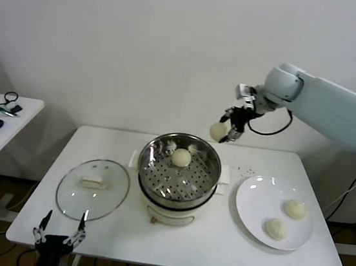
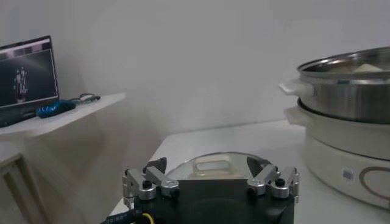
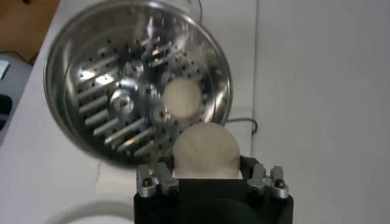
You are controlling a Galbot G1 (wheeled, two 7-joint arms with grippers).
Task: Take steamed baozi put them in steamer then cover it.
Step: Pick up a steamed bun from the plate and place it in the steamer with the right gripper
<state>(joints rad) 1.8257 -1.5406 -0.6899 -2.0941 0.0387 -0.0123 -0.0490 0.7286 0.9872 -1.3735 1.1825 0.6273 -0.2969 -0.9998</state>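
The left tool (image 1: 60,230) waits low at the counter's (image 1: 183,250) near edge, fingers spread, just before the glass lid (image 1: 92,188). The steamer (image 1: 178,172) stands in the middle with one bun (image 1: 181,157) on its tray. The right tool (image 1: 229,127) pinches a smooth, round, cream-white bun (image 1: 218,131) above the steamer's far right rim; the tray lies below it, toward the left. Two more buns lie on the plate (image 1: 254,204).

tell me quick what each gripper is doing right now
Left gripper: open, empty, parked low by the glass lid.
Right gripper: shut on a baozi, raised behind the steamer.
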